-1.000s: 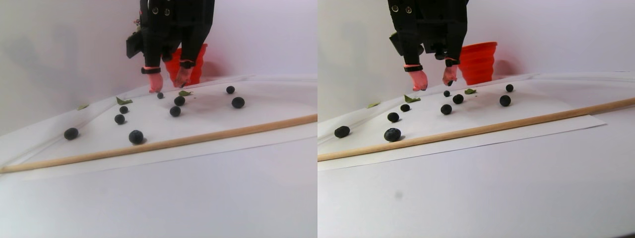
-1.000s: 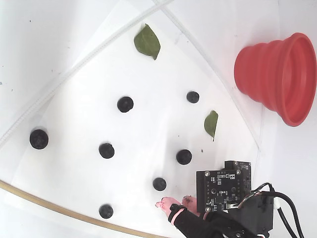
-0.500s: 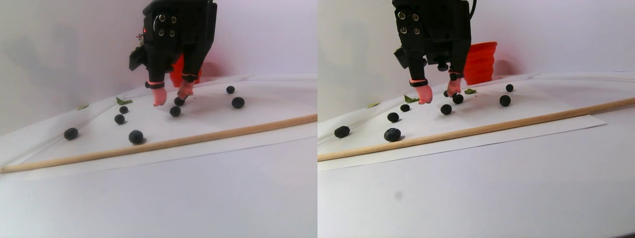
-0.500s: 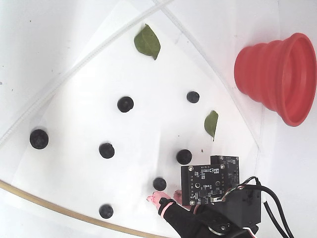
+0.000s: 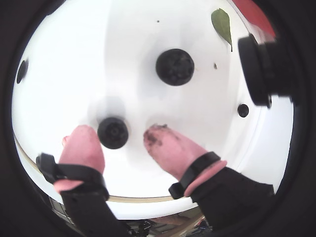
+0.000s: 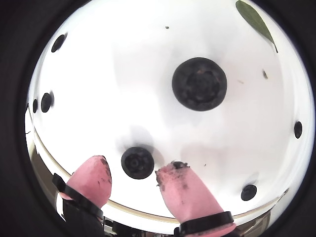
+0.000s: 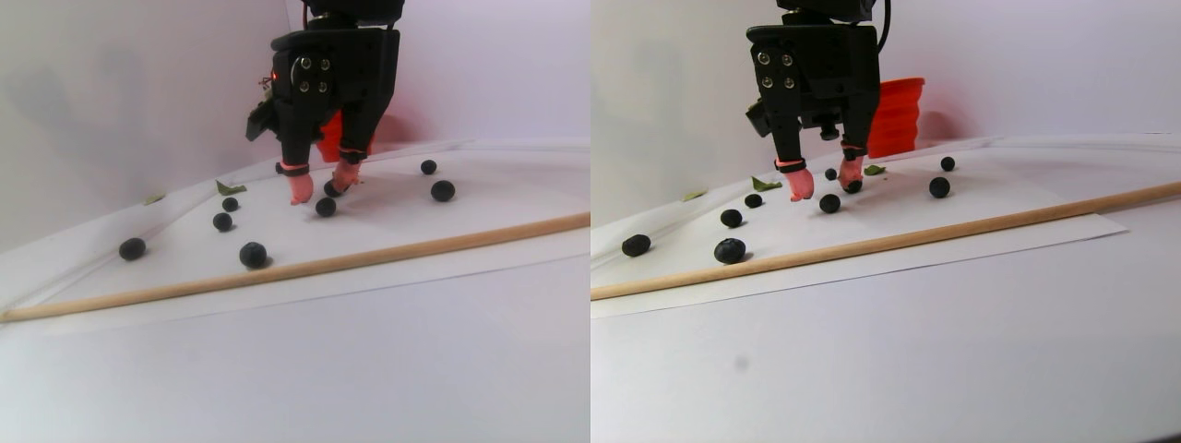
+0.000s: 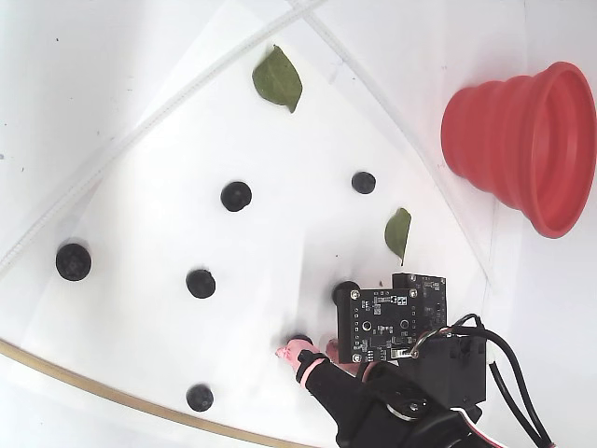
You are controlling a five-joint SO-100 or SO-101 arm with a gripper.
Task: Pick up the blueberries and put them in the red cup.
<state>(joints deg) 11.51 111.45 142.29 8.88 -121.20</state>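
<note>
In a wrist view my tool (image 5: 129, 136) is spread open, its pink fingertips (image 5: 83, 143) on either side of one of the blueberries (image 5: 113, 132); I see no contact yet. A bigger berry (image 5: 175, 66) lies just beyond and a green leaf (image 5: 222, 23) at the top edge.

In a wrist view from closer in, the same small berry (image 6: 137, 162) sits between the pads, nearer the right one, with the larger berry (image 6: 199, 83) well clear ahead.

In the stereo pair view the tool hangs low over the white sheet (image 7: 397, 208), the red cup (image 7: 893, 115) stands behind the arm, and a wooden rod (image 7: 461, 240) runs along the sheet's near edge, away from my path.

In the fixed view the red cup (image 8: 522, 140) stands upright off the sheet, upper right; the target berry (image 8: 300, 340) peeks out beside the tool.

I judge the berry light, round, soft and apt to roll or squash, so I'd close gently across its middle. The neighbouring berry is the nearest thing I might nudge.
</note>
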